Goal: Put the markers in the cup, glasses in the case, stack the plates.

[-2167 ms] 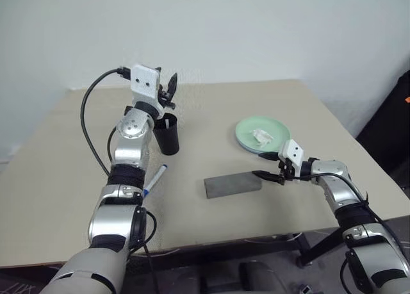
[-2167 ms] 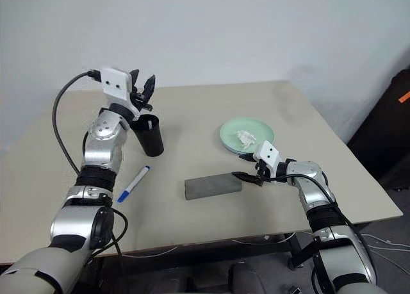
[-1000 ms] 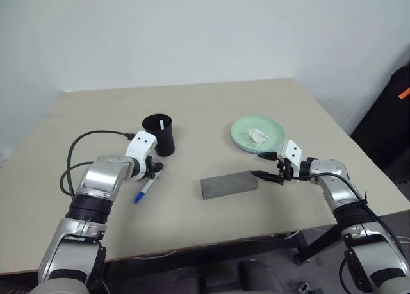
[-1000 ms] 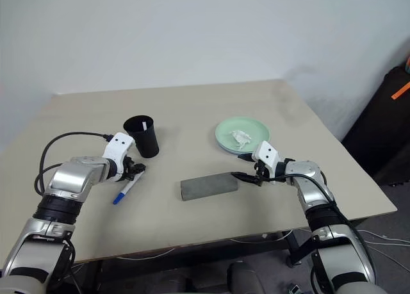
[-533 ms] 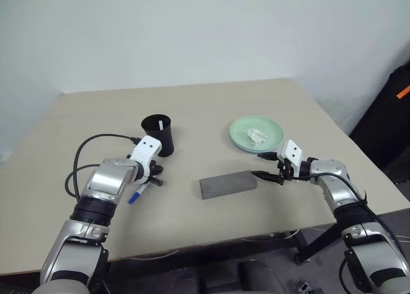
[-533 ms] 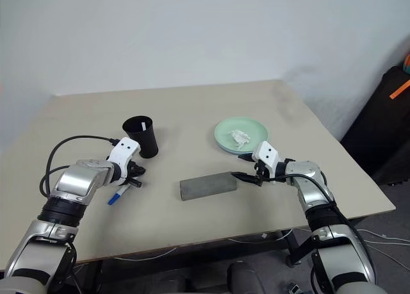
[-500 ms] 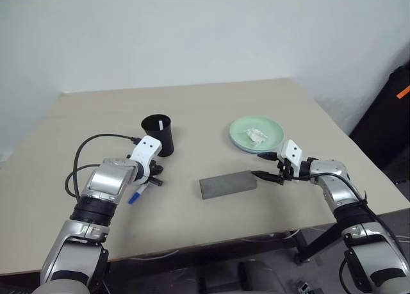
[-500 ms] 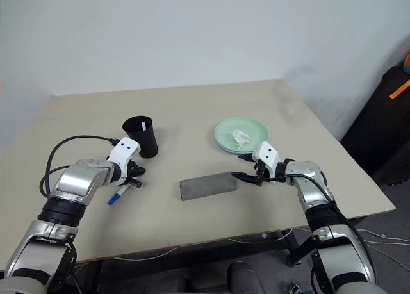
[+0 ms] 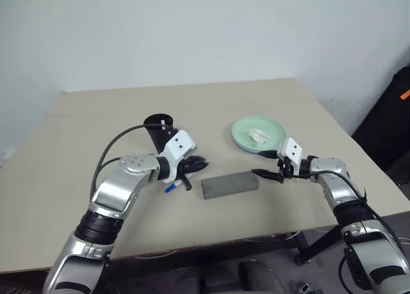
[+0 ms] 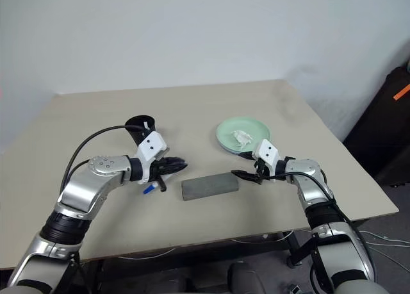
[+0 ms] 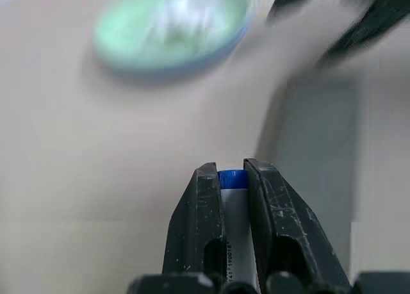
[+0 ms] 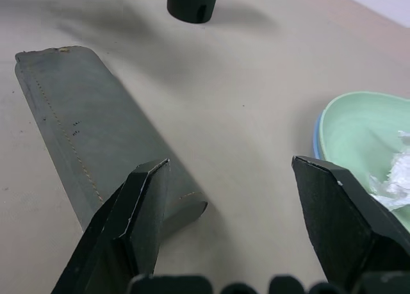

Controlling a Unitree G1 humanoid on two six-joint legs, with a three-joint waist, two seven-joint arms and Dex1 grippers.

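Observation:
My left gripper is shut on a marker with a white barrel and a blue cap. It holds the marker just above the table, between the black cup and the grey case. The marker's blue end sticks out behind the fingers. A white marker end shows at the cup's rim. My right gripper stands open at the case's right end, close to the plates. The mint green plate lies on the light blue one. The glasses are out of view.
A crumpled white tissue lies in the top plate. The beige table has bare room at the left and back. Its front edge runs close below both arms. A dark object stands past the table's right side.
My left gripper shut on the marker, lifted it off the table and swung right, from beside the cup towards the case. The right arm has stayed still.

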